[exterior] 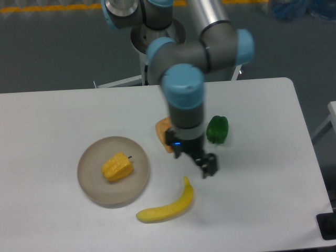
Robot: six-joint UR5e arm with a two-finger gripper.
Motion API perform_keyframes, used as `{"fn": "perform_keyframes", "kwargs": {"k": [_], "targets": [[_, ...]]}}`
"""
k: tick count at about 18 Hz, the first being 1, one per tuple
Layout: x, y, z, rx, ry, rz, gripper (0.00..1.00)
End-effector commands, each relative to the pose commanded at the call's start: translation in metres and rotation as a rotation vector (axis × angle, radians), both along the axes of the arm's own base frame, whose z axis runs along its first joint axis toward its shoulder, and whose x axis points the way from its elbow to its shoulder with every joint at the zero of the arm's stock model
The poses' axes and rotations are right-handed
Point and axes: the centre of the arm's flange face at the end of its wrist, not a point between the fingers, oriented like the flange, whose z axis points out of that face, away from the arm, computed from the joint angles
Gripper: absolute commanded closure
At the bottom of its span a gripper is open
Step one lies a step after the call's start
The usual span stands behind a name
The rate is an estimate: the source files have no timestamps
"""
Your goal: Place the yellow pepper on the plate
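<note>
The yellow pepper point(117, 167) is small, lumpy and yellow-orange with a tiny dark stem. It lies on the round grey-beige plate point(93, 184) at the table's front left. My gripper point(202, 164) hangs to the right of the plate, apart from the pepper, above the bare table. Its dark fingers point(210, 165) hold nothing. From this angle I cannot tell how wide they stand.
A long yellow banana point(167, 205) lies in front of the gripper. An orange wedge-shaped piece point(164, 132) sits partly behind the wrist. A green pepper point(217, 129) sits to the right of the arm. The table's right edge is well away from the gripper.
</note>
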Motion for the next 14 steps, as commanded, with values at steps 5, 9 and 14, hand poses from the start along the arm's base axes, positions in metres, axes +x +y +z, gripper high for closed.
{"fn": "perform_keyframes", "kwargs": {"k": [5, 9, 14], "targets": [[-0.05, -0.021, -0.033, -0.08, -0.049, -0.116, 0.0], [-0.065, -0.02, -0.043, -0.058, -0.071, -0.164, 0.0], [-0.066, -0.017, -0.05, -0.044, -0.078, -0.167, 0.0]]}}
